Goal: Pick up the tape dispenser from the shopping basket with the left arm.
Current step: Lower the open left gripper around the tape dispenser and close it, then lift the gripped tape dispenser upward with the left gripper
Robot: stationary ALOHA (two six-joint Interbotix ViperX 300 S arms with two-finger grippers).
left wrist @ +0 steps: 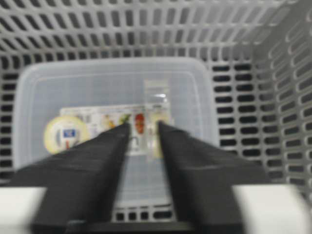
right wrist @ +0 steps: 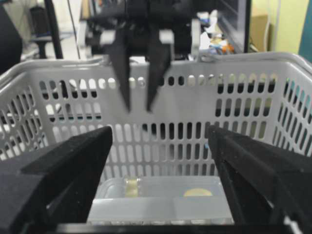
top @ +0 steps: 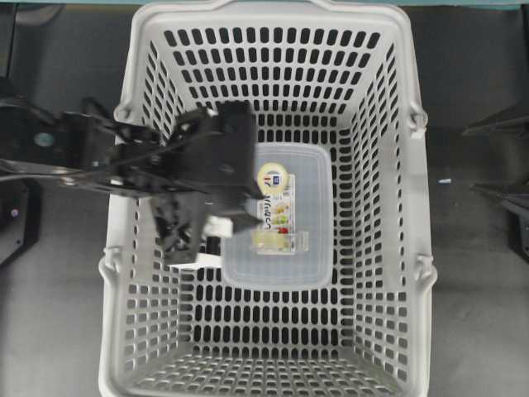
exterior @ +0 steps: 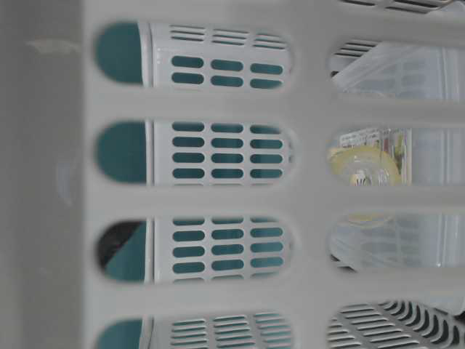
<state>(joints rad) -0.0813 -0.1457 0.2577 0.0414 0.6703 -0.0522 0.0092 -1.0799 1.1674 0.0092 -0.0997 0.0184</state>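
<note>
Dark grey tabletop (top: 66,331), evenly lit. Teal surface (exterior: 120,52) behind. Yellow-green wall (right wrist: 292,24), cardboard box (right wrist: 258,29), cluttered desk (right wrist: 214,39) at the rear.

You see a shopping basket (top: 397,165) of smooth, light grey plastic full of holes. The box (top: 310,198) inside is clear, shiny plastic with a paper label (top: 277,203). The tape dispenser (top: 281,241) is clear plastic too. The left arm (top: 190,165) looks matt black.
</note>
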